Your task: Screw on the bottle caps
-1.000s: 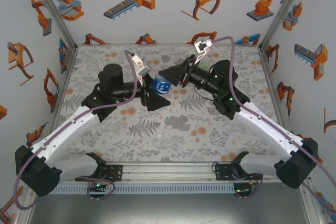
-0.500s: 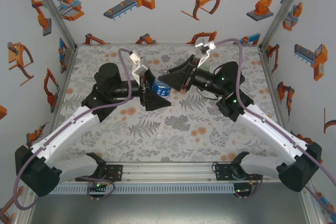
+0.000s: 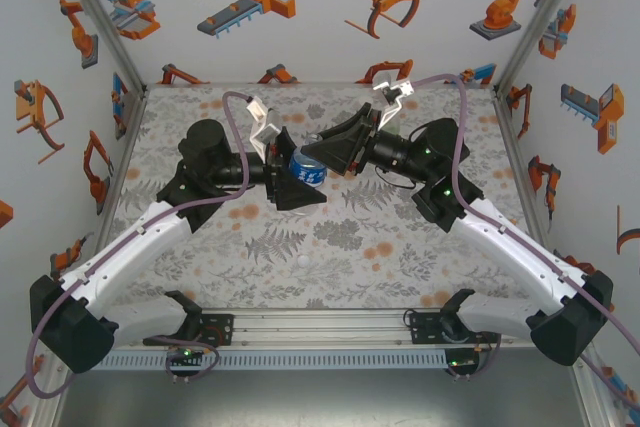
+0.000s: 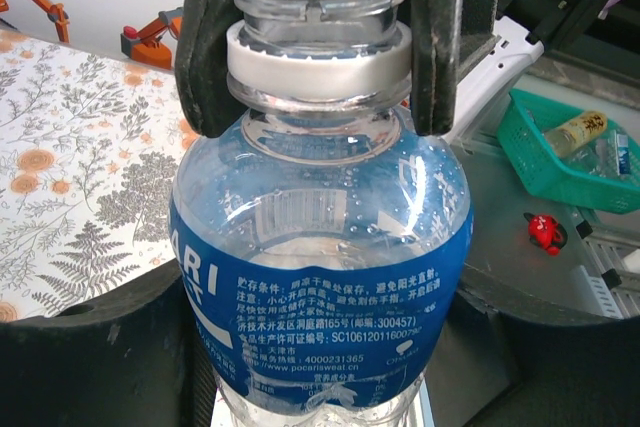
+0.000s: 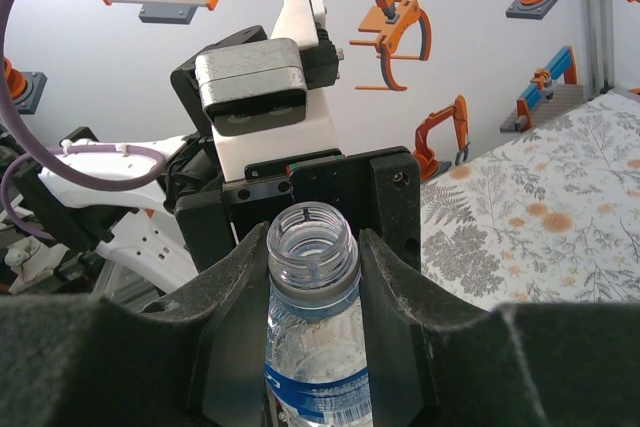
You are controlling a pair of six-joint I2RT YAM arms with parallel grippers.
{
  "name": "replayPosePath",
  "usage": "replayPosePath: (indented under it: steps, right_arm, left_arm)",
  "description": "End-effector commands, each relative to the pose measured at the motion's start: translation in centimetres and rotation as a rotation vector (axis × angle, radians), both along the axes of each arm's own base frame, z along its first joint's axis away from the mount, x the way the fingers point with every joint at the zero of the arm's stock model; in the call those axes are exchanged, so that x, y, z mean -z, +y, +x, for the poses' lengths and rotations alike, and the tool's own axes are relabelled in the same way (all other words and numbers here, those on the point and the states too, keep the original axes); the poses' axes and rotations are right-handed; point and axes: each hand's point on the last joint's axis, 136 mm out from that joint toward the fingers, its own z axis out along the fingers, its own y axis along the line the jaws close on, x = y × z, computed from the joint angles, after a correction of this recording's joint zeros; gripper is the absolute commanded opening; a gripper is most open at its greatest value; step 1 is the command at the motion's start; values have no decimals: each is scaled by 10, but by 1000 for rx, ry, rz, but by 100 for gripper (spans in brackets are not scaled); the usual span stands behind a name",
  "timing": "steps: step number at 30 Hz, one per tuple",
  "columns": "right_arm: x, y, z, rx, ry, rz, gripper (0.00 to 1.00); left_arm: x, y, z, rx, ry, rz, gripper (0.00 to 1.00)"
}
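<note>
My right gripper (image 5: 314, 292) is clamped on the bottle (image 4: 320, 277) at its stiff collar ring, above the worktop (image 3: 330, 237) toward its far edge. My left gripper (image 3: 293, 179) flanks the labelled belly; pressing or not, I cannot tell. That wall looks thin, light and squashy, so I squeeze gently.

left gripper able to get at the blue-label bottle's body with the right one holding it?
Probably yes. The right gripper clamps only the neck of the blue-label bottle, below the threads, so the labelled body is free. The left gripper has its fingers either side of that body; whether they touch it is unclear.
</note>
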Motion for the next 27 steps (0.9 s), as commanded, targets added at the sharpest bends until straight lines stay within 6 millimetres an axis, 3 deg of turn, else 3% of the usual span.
replayPosePath:
  steps: [1,4,7,10,16,23,25,27]
  right_arm:
    - [-24,-9,-16,-9,-84,49,18]
    - [-26,-11,-15,7,-89,53,12]
    - [-29,-15,-13,30,-95,74,11]
    - [-34,-19,-12,53,-98,101,9]
    - [-42,-22,-15,45,-97,147,9]
    - [-36,-21,-13,43,-84,137,10]
    - [-37,-22,-13,52,-84,133,22]
    - [-35,-25,-11,78,-81,112,41]
  left_arm:
    - [-16,0,-7,29,-38,-23,46]
    - [-14,0,-6,29,-36,-19,49]
    - [-14,-1,-6,30,-26,-22,69]
    - [-13,-2,-5,33,-17,-26,75]
    - [-12,-4,-7,41,-15,-28,72]
    - [-15,-3,-10,38,-32,-32,52]
    - [-13,-2,-10,26,-34,-21,50]
    - [-10,0,-8,3,-46,-4,48]
